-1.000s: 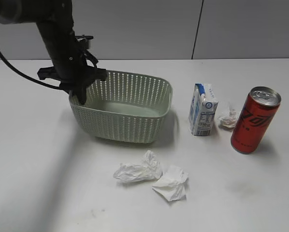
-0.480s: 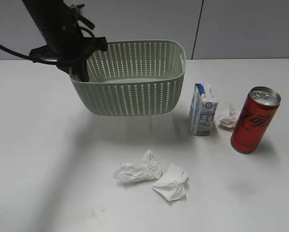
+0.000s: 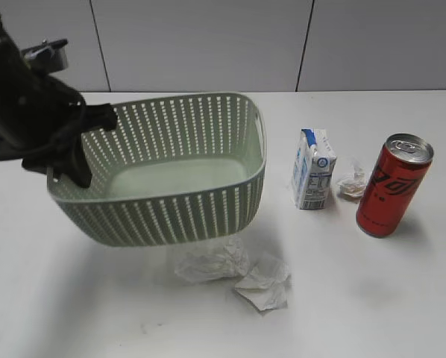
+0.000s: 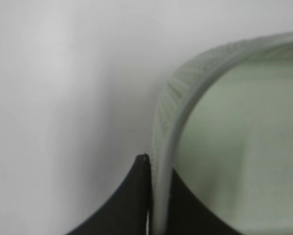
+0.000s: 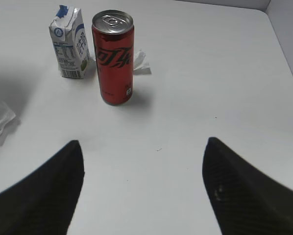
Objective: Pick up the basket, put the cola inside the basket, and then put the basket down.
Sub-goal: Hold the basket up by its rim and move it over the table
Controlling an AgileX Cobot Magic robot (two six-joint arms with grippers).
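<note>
Holding the basket (image 3: 171, 179) clear of the table (image 3: 59, 298) by its left rim, our left gripper (image 3: 77, 160) has the first step of the task in hand — the left wrist view shows one dark finger (image 4: 132, 196) on each side of the rim wall, clamped tight on it. We judge the lift done, while loading the cola (image 3: 393, 185) and setting the basket down are both left. The can stands upright at the right of the table, well apart from the basket, just beside a small crumpled scrap (image 3: 351, 183) and near the milk carton (image 3: 312, 169). Our right gripper (image 5: 141, 191) does not show in the exterior view; in its wrist view it hangs above bare table with its fingers spread wide and empty, the cola ahead of it (the carton just to the can's left). Compared with half a second ago, the basket has swung left and toward the camera, tipped so that we see its floor, and it now hides part of the crumpled tissues (image 3: 238, 272) — though how high it hangs over them we can only guess from this angle.
</note>
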